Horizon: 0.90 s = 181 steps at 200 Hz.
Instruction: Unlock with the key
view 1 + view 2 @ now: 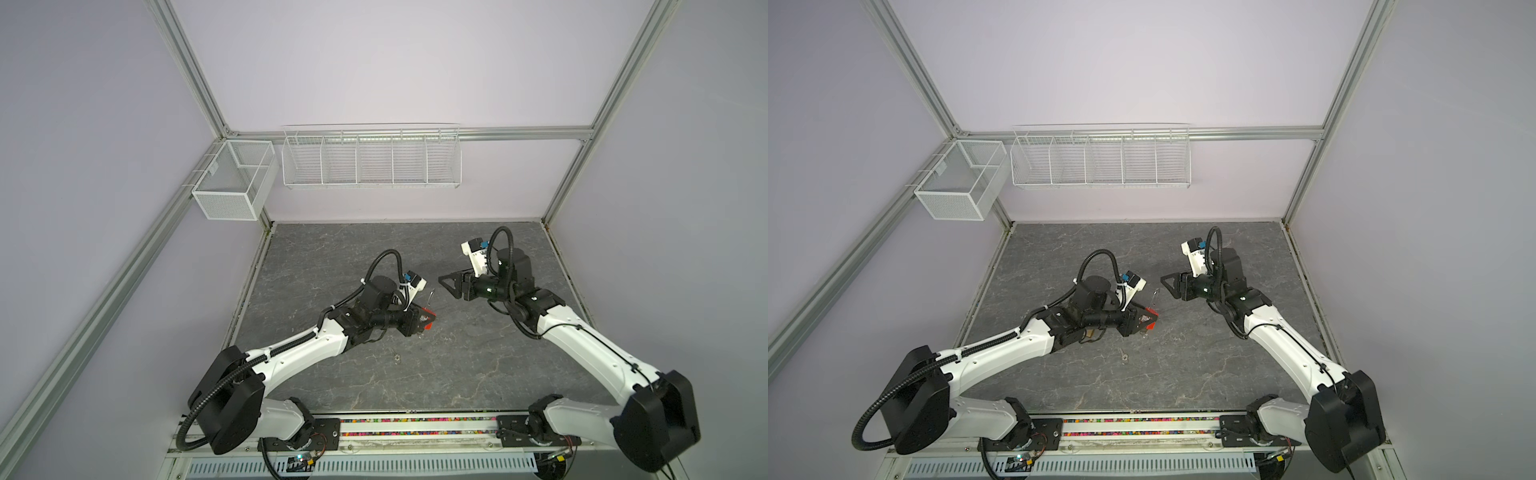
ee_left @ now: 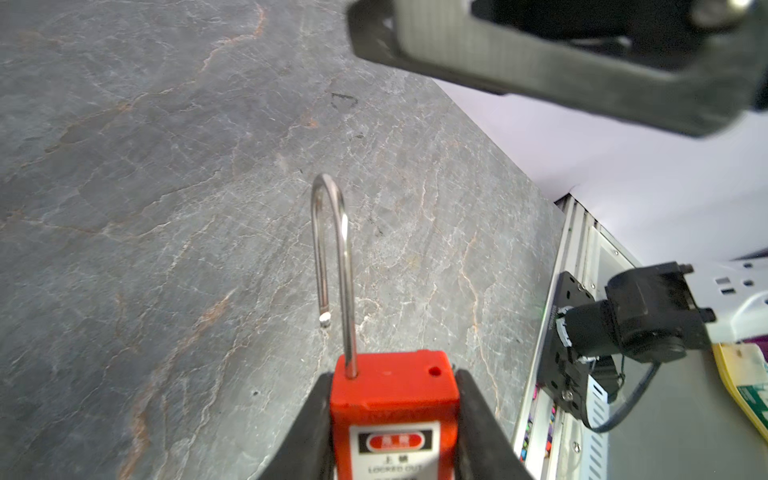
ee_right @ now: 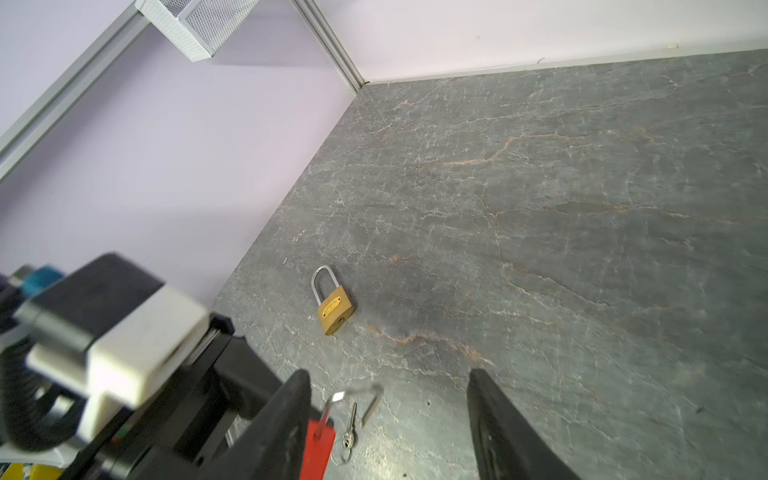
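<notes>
My left gripper (image 1: 422,322) (image 2: 392,376) is shut on the body of a red padlock (image 1: 427,321) (image 1: 1149,322) (image 2: 395,399) and holds it off the table. Its steel shackle (image 2: 332,249) (image 1: 431,296) is swung out: one leg sits in the body, the free end hangs beside it, and the second hole is empty. My right gripper (image 1: 446,284) (image 1: 1169,283) (image 3: 389,376) hovers open just past the shackle tip, with nothing between its fingers (image 2: 540,58). A small silver key (image 3: 352,424) (image 1: 397,356) (image 1: 1124,355) on a ring lies on the table under the lock.
A brass padlock (image 3: 334,307), shackle closed, lies on the grey stone-patterned table (image 1: 457,374) near the left wall. A white wire rack (image 1: 372,160) hangs on the back wall and a mesh box (image 1: 232,178) on the left wall. The right arm's base (image 2: 623,324) stands at the table's front rail.
</notes>
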Tool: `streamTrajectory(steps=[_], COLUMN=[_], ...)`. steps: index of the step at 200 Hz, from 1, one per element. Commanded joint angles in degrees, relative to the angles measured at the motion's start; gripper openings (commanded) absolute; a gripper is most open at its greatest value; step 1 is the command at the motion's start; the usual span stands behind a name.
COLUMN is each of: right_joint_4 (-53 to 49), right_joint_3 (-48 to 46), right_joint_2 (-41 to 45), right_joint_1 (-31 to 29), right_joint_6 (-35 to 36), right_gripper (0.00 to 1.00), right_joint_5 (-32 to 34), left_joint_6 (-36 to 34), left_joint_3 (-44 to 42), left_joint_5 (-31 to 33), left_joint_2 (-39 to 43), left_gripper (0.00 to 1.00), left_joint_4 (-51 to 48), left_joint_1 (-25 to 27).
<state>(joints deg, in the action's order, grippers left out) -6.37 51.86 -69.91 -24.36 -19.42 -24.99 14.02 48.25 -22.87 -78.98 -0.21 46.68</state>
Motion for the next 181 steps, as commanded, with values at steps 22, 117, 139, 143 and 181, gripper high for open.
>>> streamTrajectory(steps=[22, 117, 139, 143, 181], right_joint_4=[-3.1, 4.9, 4.6, 4.6, 5.0], right_joint_3=[-4.9, 1.9, 4.6, 5.1, 8.3], right_joint_2=[-1.1, -13.7, -16.5, -17.0, -21.0], right_joint_1=[0.3, -0.1, -0.3, -0.3, -0.4], right_joint_6=[1.4, -1.0, -0.5, -0.4, -0.1], right_gripper=[0.68, 0.67, 0.67, 0.67, 0.66], right_joint_5=[-1.7, -4.8, -5.0, -5.0, -6.7], left_joint_6=[4.3, 6.3, 6.1, 6.0, 4.6], left_joint_3=[0.2, -2.3, -2.6, -2.7, -2.5], left_joint_5=[-1.7, -10.7, -12.2, -12.2, -10.7], left_joint_2=[-2.5, -2.0, -1.7, -1.7, -1.6], left_gripper=[0.00, 0.00, 0.00, 0.00, 0.00], left_joint_4=[5.3, 11.5, 12.2, 12.2, 10.1], left_joint_1=[-3.8, -3.8, -3.8, -3.8, -3.8])
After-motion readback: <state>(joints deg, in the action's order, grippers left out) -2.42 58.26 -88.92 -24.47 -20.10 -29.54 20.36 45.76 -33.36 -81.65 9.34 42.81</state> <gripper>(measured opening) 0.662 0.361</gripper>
